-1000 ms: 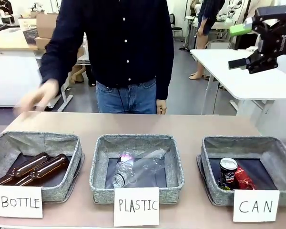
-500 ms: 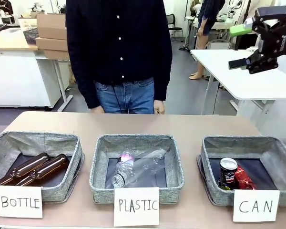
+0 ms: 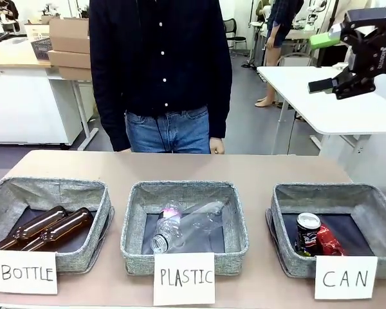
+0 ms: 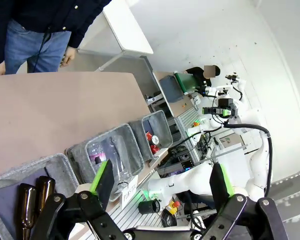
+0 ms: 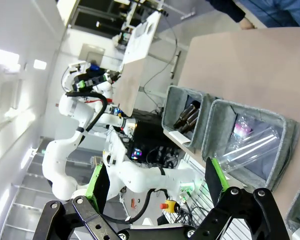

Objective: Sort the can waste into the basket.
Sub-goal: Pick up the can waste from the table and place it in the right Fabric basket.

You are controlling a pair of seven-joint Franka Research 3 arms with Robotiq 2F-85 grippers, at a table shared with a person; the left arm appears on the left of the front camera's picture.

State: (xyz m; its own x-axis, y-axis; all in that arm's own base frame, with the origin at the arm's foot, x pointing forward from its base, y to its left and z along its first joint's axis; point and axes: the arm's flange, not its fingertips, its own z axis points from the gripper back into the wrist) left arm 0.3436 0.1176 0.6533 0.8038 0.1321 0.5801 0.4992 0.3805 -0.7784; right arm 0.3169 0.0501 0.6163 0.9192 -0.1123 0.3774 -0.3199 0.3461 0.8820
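Observation:
The basket (image 3: 325, 192) with the "CAN" label stands at the table's right front. Inside it are a dark can (image 3: 308, 230) standing upright and a red can (image 3: 329, 242) lying beside it. My right gripper (image 3: 322, 62) hangs high above the table's right side, open and empty, well above the basket. From the left wrist view, my left gripper (image 4: 161, 180) is open and empty, high over the table, with the basket (image 4: 162, 127) and the red can (image 4: 151, 138) far below. In its own wrist view the right gripper (image 5: 155, 182) holds nothing.
A "PLASTIC" basket (image 3: 184, 192) with clear bottles sits in the middle. A "BOTTLE" basket (image 3: 48, 190) with brown bottles sits at the left. A person (image 3: 161, 64) stands at the far edge, one hand (image 3: 217, 147) by the table. A white table (image 3: 334, 103) is behind at right.
The person's arm, stretched out to the left a second ago, has dropped back to the side. Neither gripper has moved, and the cans lie as before.

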